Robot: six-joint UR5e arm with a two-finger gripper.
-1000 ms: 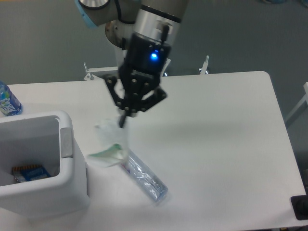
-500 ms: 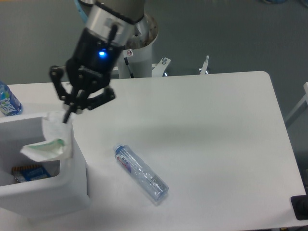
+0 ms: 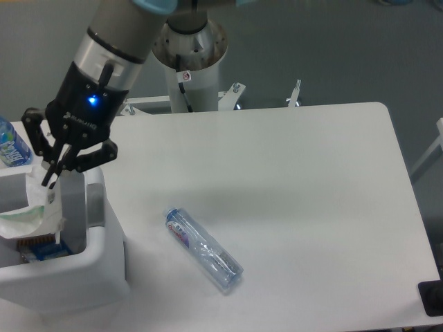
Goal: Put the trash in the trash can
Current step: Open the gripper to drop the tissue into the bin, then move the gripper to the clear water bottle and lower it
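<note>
The gripper [image 3: 50,181] pinches the whitish see-through plastic wrapper [image 3: 31,211] over the large white rectangular plastic bin [image 3: 104,270] at the table's [image 3: 311,180] left edge. Best to release only once it hangs inside the walls. The clear slim plastic bottle [image 3: 203,249] lies mid-table, near the front edge.

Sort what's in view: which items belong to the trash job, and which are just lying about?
Part of the job:
- wrapper, hanging from the end effector over the bin
- clear bottle, lying on the table
- white trash can

Just lying about:
- blue-label bottle behind the bin
- blue packet already inside it
</note>
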